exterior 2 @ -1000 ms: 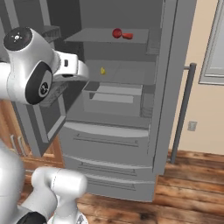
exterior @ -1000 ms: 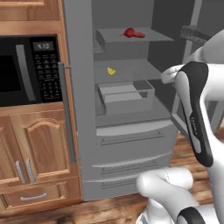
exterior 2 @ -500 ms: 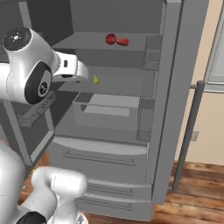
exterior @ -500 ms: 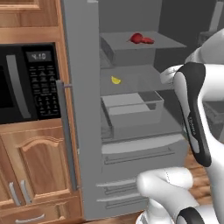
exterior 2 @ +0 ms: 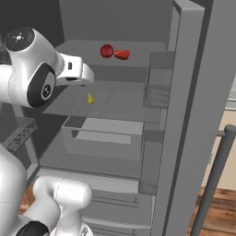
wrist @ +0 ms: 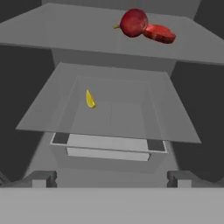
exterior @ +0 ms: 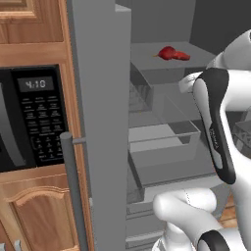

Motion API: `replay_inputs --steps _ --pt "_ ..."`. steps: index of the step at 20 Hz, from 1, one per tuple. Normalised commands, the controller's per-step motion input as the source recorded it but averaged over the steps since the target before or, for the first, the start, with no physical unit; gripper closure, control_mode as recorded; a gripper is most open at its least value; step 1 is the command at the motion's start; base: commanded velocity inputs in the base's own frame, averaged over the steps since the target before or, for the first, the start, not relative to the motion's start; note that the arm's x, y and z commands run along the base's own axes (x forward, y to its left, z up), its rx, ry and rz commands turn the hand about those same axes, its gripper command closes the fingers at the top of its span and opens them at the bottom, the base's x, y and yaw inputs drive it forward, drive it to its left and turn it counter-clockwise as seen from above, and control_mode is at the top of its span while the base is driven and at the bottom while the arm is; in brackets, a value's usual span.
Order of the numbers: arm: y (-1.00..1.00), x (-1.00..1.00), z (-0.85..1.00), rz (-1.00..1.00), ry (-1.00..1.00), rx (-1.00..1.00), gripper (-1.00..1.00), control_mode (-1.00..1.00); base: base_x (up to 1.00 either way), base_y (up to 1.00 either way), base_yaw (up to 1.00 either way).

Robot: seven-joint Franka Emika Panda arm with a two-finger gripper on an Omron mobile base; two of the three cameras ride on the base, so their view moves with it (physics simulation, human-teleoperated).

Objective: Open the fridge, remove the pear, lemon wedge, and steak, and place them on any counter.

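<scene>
The grey fridge point(exterior: 100, 122) stands open, both doors swung out. A round red pear point(wrist: 134, 22) lies on its upper shelf, touching the flat red steak point(wrist: 159, 33) to its right; both also show as the pear point(exterior 2: 106, 50) and steak point(exterior 2: 121, 54) in the right base view, and the pear point(exterior: 166, 52) in the left one. The tiny yellow lemon wedge point(wrist: 90, 99) sits on the glass shelf below, left of centre. My gripper point(wrist: 111, 178) is open and empty, in front of the shelves and short of the lemon wedge. The counter is out of view.
A black microwave point(exterior: 29, 117) sits in wooden cabinets point(exterior: 39, 211) left of the fridge. The left door's bar handle point(exterior: 73, 191) and the right door point(exterior 2: 193, 115) with its handle point(exterior 2: 214, 179) flank the opening. A clear drawer point(exterior: 162, 144) sits under the glass shelf.
The whole picture has shifted and grown: the base has driven closer to the open fridge. The gripper has stayed open and empty, and the food has not moved on its shelves.
</scene>
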Motion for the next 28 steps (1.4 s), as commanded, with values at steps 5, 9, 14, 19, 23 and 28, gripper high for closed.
replay_inputs --steps 5,9,14,19,23,28 --pt "-0.02 0.00 -0.09 0.02 0.02 0.00 -1.00 -1.00 0.00 -0.04 0.00" --pt "0.00 0.01 -0.50 0.18 0.17 0.00 -1.00 -1.00 0.00 0.00 0.00" --pt "0.04 0.50 -0.59 0.13 0.13 0.04 -1.00 -1.00 0.00 0.00 0.00" --pt "0.20 0.53 -0.61 0.04 -0.02 0.04 -1.00 -1.00 0.00 0.00 0.00" --pt "0.11 0.59 -0.55 0.03 0.02 0.07 -1.00 -1.00 0.00 0.00 0.00" --pt "0.29 0.72 -0.59 0.05 0.02 0.00 -1.00 -1.00 0.00 0.00 0.00"
